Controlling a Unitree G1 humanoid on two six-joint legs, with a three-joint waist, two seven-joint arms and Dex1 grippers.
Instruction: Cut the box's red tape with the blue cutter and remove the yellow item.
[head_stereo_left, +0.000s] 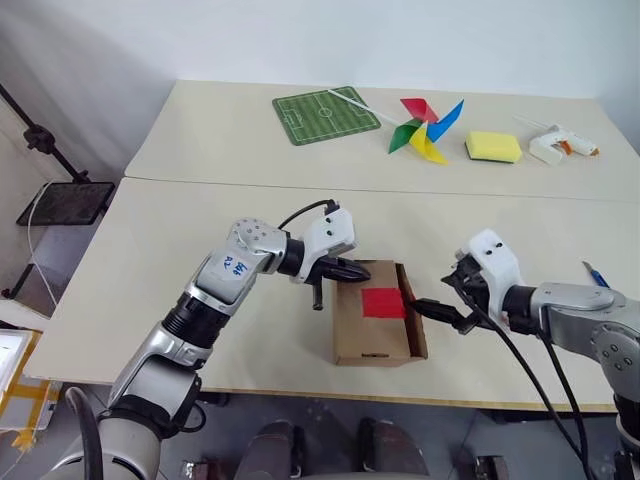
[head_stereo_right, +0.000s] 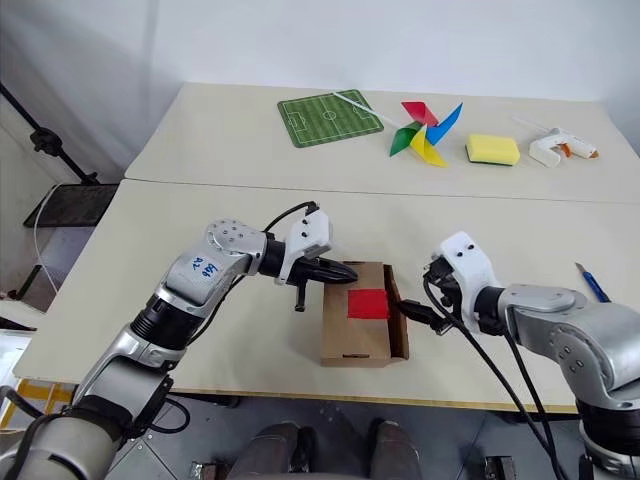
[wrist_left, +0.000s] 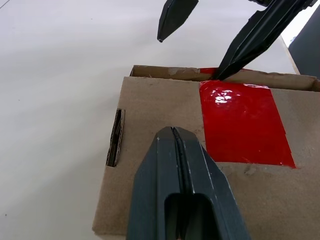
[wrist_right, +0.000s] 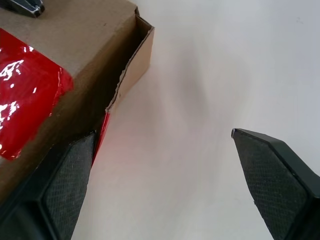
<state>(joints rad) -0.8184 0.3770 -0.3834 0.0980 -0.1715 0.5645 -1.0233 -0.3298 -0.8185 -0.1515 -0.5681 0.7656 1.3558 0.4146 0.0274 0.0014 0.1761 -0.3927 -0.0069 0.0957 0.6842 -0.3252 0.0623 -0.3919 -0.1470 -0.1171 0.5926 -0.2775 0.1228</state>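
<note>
The box (head_stereo_left: 378, 325) sits near the worktop's (head_stereo_left: 180, 240) front edge, its red tape (head_stereo_left: 384, 302) facing up. The left gripper (head_stereo_left: 352, 270) — fingers pressed together, empty — rests over the box's top, while the right gripper (head_stereo_left: 432, 310) stands spread wide at the box's right side, one finger (wrist_right: 67, 182) against the flap. The blue cutter (head_stereo_left: 596, 275) lies by the right edge — well apart.

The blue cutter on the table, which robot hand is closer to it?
Right. The right gripper is at the box's edge, with the blue cutter beyond that arm; the left gripper is shut over the box's far side.

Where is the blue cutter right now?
The blue cutter lies on the table's right edge, just beyond the robot's right arm, away from the box.
</note>
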